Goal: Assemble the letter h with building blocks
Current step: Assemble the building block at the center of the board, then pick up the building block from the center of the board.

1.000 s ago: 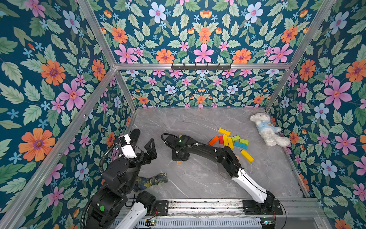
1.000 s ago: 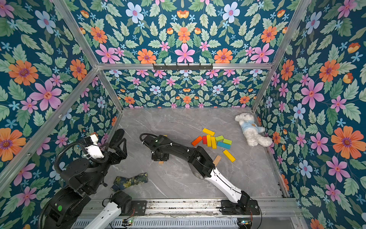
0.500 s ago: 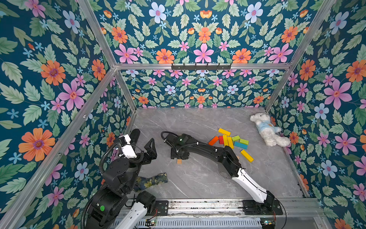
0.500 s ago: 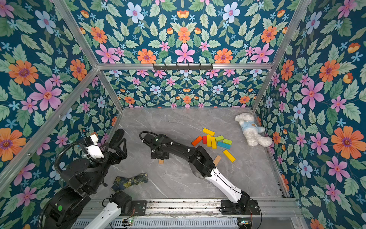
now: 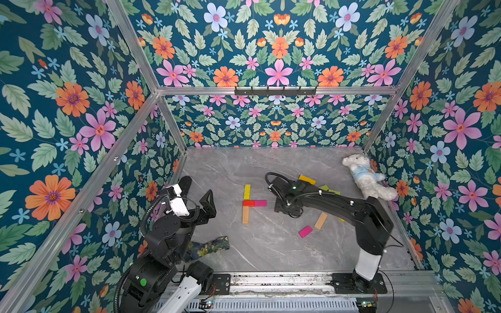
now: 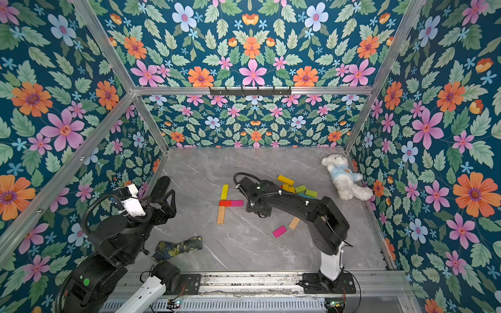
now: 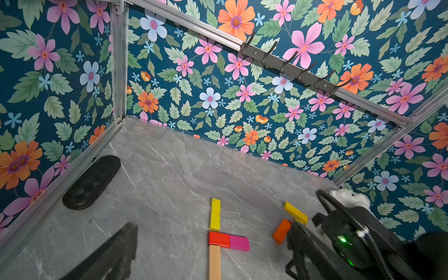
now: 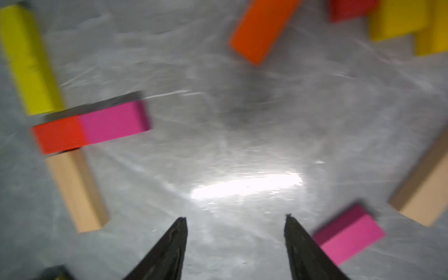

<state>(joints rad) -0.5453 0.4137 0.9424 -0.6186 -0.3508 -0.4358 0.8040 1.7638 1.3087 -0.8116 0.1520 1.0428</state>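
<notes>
where the letter is taking shape, near the middle of the grey marble table point(image 5: 233, 168), four building blocks lie flat: a yellow plank point(image 5: 247, 191) pointing toward the back wall, a plain wood plank point(image 5: 245, 215) in line with it nearer the front, and between their ends a red plank point(image 5: 248, 203) with a pink plank point(image 5: 260, 203) end to end, laid crosswise. the pink one sticks out toward the robot's right. a loose pink plank point(image 5: 305, 231) and a loose wood plank point(image 5: 321, 220) lie tilted further right. behind the right arm sits a pile point(image 6: 296, 187) of yellow, orange, green and blue planks.

the right arm stretches from the front rail across the table, wrist bent down just beside the crossbar's pink end. the right gripper point(image 8: 235, 218) has its fingers apart over bare table with nothing between them; that wrist view is blurred.

the left arm is folded at the front left. the left gripper point(image 5: 202, 207) is raised, spread wide and holds nothing.

a white plush bear point(image 5: 366, 176) lies by the right wall, a black oval pad point(image 7: 92, 181) by the left wall, a floral cloth point(image 5: 208, 246) near the left arm.
</notes>
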